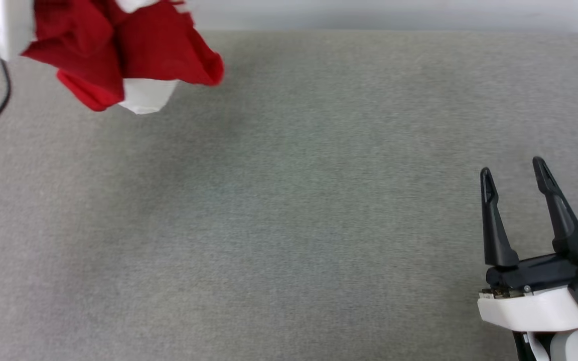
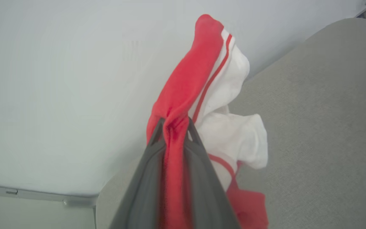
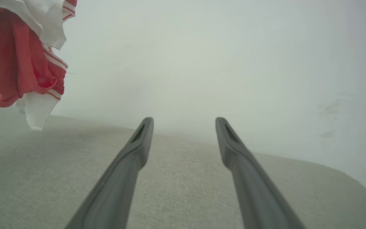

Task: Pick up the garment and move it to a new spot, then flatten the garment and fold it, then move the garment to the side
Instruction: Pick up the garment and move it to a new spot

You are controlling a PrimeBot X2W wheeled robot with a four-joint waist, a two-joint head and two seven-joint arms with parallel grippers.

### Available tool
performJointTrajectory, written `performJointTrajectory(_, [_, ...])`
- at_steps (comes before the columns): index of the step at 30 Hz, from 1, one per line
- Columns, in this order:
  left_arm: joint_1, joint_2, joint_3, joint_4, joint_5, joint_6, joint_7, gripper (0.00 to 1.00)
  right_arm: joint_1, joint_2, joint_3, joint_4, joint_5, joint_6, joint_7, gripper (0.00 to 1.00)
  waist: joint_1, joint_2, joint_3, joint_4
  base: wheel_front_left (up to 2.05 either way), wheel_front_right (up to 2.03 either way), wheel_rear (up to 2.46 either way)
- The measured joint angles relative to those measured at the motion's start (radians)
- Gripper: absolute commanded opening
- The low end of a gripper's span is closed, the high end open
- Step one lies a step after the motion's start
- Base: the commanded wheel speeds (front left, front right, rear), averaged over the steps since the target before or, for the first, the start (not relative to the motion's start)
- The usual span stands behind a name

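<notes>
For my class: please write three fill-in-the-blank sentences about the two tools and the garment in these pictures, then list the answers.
The left tool is shut on the ____ part of the garment. The right tool holds nothing, its jaws standing ____. In the head view, the garment hangs at the upper ____, above the grey surface.
Answers: red, open, left.

No legible text on the bunched garment [image 1: 158,50]

The garment [image 1: 133,55] is red and white with striped trim, over a grey surface [image 1: 294,200].
</notes>
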Motion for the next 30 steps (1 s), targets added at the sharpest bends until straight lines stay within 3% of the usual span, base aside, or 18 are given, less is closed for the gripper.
performJointTrajectory(13, [0.047,-0.085,-0.131,-0.100,-0.013,0.000,-0.060,0.00,0.035,0.000,-0.012,0.039,0.026,0.000,0.000,1.00,0.0001,0.0000,-0.055,-0.130,0.00,0.00,0.00])
performJointTrajectory(22, [0.211,-0.195,-0.279,-0.107,0.005,0.000,-0.127,0.00,0.039,0.000,-0.013,0.053,0.027,0.000,0.000,1.00,0.0001,0.0000,-0.032,-0.164,0.00,0.00,0.00])
performJointTrajectory(26, [0.321,-0.259,-0.396,-0.040,0.013,0.000,-0.181,0.00,0.023,0.001,-0.008,0.062,0.029,0.000,0.000,1.00,0.0001,0.0000,0.001,-0.169,0.00,0.00,0.00])
performJointTrajectory(30, [0.405,-0.330,-0.452,0.020,0.012,0.000,-0.220,0.00,0.018,0.001,-0.013,0.071,0.025,0.000,0.000,1.00,0.0002,0.0000,0.023,-0.169,0.00,0.00,0.00])
